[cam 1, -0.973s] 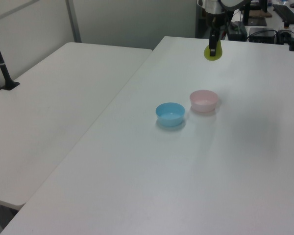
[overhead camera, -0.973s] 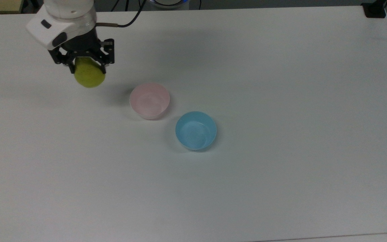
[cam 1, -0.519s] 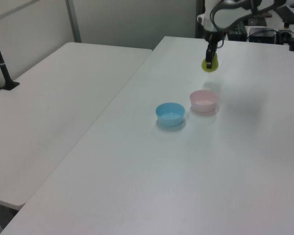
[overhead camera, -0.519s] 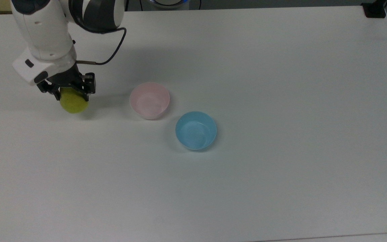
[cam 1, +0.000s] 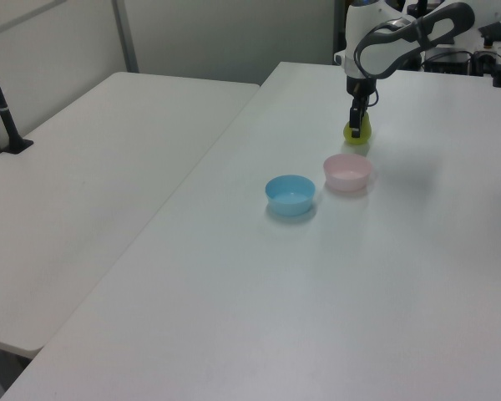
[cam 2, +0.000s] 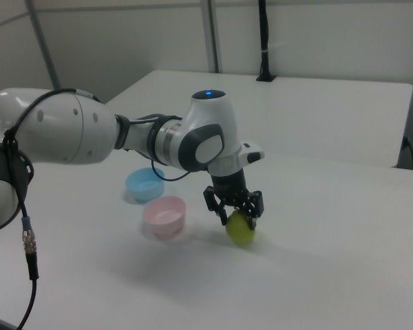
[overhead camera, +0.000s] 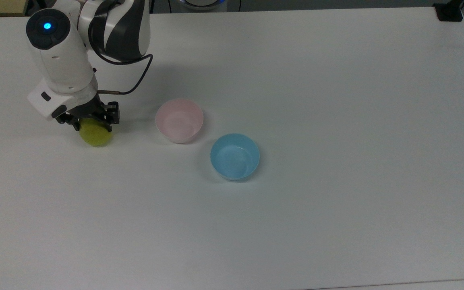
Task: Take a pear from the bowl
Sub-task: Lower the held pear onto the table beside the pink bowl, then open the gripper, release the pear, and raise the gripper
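The yellow-green pear (overhead camera: pixel 96 137) sits low at the white tabletop, to the top view's left of the pale pink bowl (overhead camera: pixel 179 119) and about a bowl's width away from it. My gripper (overhead camera: pixel 94 126) points straight down, around the pear's upper part, with a black finger on either side. In the right view the pear (cam 2: pixel 240 231) appears to touch the table under the gripper (cam 2: pixel 237 215), to the right view's right of the bowl (cam 2: pixel 164 214). The pink bowl holds nothing. The left view has the pear (cam 1: pixel 356 134) and gripper (cam 1: pixel 356 124) beyond the bowl (cam 1: pixel 347 171).
A light blue bowl (overhead camera: pixel 235 156), also with nothing in it, stands close to the pink one at the top view's lower right. A black cable (overhead camera: pixel 135 82) loops from the arm over the table. A second white table (cam 1: pixel 100 167) adjoins at the left view's left.
The gripper has carried the pear down from well above the table to its surface, shifting towards the top view's bottom. The bowls have not moved.
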Robot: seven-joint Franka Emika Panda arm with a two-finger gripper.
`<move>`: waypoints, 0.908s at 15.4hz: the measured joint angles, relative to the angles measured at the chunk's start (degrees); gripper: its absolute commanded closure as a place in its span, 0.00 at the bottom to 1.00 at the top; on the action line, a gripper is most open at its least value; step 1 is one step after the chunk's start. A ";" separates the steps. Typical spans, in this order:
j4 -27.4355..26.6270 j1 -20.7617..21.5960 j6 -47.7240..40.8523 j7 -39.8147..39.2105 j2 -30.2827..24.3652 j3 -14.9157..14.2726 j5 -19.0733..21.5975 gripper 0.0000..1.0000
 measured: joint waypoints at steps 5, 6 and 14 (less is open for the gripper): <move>0.48 0.12 -0.12 0.01 -2.42 0.28 0.01 0.00; 0.49 0.32 -0.92 0.01 -3.57 0.55 0.03 0.00; 0.98 11.06 -13.47 11.06 -14.88 1.44 0.11 0.00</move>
